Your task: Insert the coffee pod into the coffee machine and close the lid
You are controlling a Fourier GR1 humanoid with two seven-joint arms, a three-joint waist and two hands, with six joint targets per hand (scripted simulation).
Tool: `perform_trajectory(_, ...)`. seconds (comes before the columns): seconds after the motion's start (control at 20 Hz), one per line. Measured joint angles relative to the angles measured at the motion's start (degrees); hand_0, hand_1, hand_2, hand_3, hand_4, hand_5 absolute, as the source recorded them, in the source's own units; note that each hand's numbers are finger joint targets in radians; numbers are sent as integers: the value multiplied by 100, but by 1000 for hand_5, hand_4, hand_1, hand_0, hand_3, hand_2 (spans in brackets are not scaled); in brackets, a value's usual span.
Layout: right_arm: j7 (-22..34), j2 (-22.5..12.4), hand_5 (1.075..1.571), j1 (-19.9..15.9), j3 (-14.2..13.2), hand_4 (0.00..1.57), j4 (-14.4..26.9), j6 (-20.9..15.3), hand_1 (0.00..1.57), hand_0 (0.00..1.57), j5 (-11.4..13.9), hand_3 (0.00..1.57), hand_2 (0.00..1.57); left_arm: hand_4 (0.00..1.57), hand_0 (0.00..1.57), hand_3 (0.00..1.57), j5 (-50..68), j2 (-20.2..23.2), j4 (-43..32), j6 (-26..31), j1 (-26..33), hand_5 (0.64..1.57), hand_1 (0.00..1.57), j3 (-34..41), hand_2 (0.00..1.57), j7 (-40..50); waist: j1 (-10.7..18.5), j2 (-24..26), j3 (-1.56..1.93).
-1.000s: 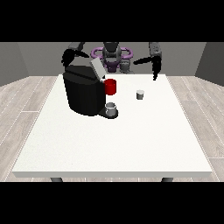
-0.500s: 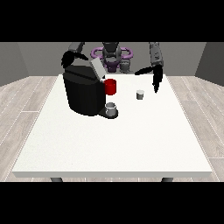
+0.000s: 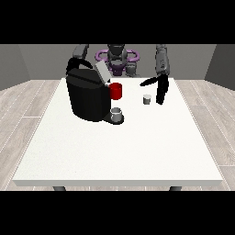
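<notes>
- The hand [image 3: 160, 92] right of centre hangs with straight fingers pointing down, thumb stretched leftward, holding nothing.
- The pod [image 3: 147, 99] stands on the table [image 3: 137, 147] just left of those fingers.
- The other hand, upper left, hides behind the machine [image 3: 88, 95]; its fingers cannot be told.
- The machine's lid [image 3: 102, 71] tilts open; the red pod holder sits beside it.

A bulky black coffee machine [image 3: 88, 97] is set on the large white table [image 3: 124, 147] toward the view's left. A small grey cup [image 3: 116, 113] is placed at its front base; a small grey coffee pod [image 3: 147, 99] lies to the right, just beside the black hand at the view's right [image 3: 160, 91].
</notes>
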State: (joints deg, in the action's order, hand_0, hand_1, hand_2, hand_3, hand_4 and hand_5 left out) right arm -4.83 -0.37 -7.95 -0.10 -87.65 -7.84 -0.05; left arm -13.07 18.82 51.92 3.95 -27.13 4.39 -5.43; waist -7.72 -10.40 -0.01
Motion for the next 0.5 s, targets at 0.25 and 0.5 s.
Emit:
perform_trajectory(0.25, 44, -155, 1571, -295, -250, 423, 496, -29, 0, 0, -11, 0, 0, 0, 807, 501, -301, -84, -301, -101, -176, 1571, 807, -124, 847, 41, 145, -7, 1)
perform_trajectory(0.5, 73, -194, 1571, -393, -197, 412, 628, -68, 0, 0, 72, 0, 0, 0, 580, 472, -660, 77, -694, -192, -322, 1571, 580, -198, 719, -5, 69, -65, 1)
